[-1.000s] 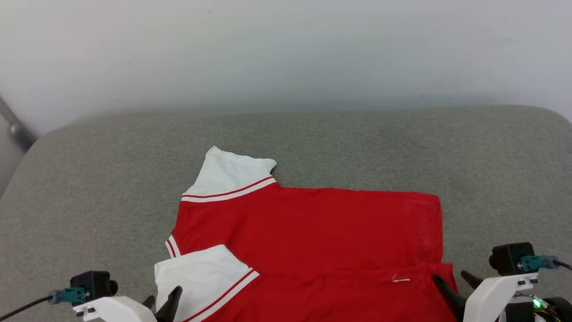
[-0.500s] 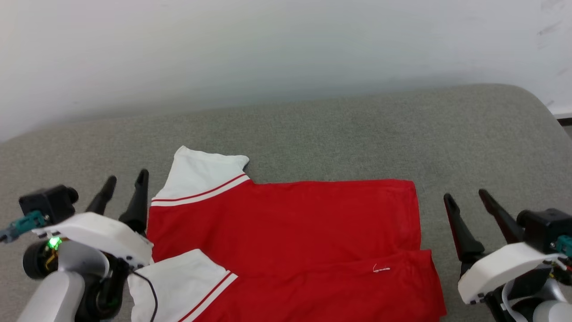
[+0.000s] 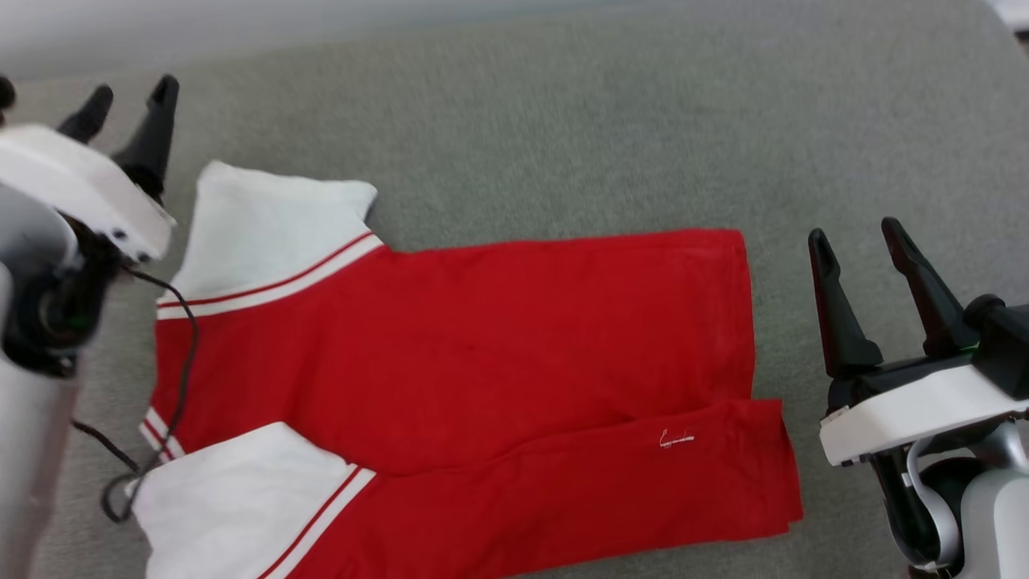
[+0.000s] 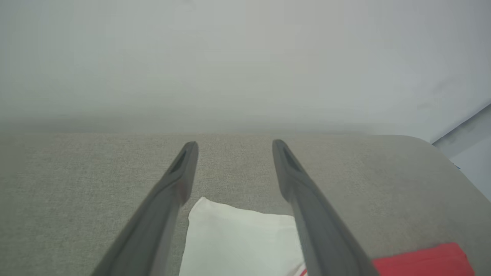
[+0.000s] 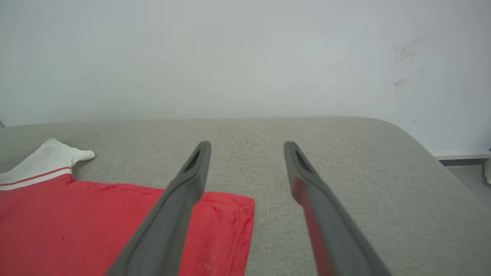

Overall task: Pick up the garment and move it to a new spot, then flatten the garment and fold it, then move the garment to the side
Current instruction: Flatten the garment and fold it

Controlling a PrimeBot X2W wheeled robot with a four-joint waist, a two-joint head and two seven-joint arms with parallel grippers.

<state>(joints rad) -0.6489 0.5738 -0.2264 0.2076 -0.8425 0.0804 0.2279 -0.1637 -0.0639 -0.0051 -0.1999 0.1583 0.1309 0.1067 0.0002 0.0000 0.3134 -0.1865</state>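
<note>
Nearest me, along the bottom of the head view, the garment (image 3: 482, 346) lay flat on the grey fabric surface (image 3: 563, 121), its near long side folded over the red body, with the near sleeve (image 3: 233, 490) white at the lower left. A small white thread (image 3: 675, 439) showed on that folded flap. A thin black cable (image 3: 183, 346) drooped across the shirt's left edge. At the lower right the right gripper (image 3: 854, 233) hung just beside the hem, off the cloth, jaws spread wide and holding nothing. Further back, the far sleeve (image 3: 273, 217), white with striped trim, pointed towards the upper left, and the left gripper (image 3: 133, 88) stood beside it, jaws likewise apart and empty. Behind the surface rose a pale wall (image 5: 245, 57)
</note>
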